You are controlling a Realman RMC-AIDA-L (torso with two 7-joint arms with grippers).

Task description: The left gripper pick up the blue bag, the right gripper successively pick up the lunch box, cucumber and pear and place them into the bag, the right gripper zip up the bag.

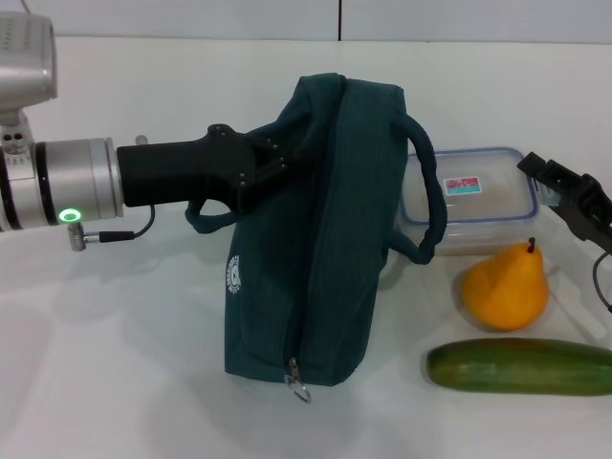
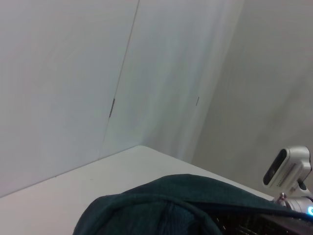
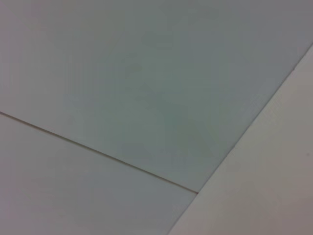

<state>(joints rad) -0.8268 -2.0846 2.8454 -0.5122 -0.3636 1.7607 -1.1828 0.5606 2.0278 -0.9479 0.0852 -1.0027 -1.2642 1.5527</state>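
Note:
The blue bag (image 1: 320,239) stands on the white table, leaning a little, with its zipper running down the facing side to a metal pull (image 1: 298,385). My left gripper (image 1: 273,163) is shut on the bag's upper left edge, and one loop handle hangs below it. The bag's top also shows in the left wrist view (image 2: 161,205). The lunch box (image 1: 473,196) lies behind the bag's right side. The pear (image 1: 507,287) stands in front of it, and the cucumber (image 1: 521,366) lies nearest. My right gripper (image 1: 564,191) is open and empty at the lunch box's right end.
The white table (image 1: 115,363) stretches to a pale wall behind. The bag's second loop handle (image 1: 430,206) sticks out over the lunch box. The right wrist view shows only wall and table edge.

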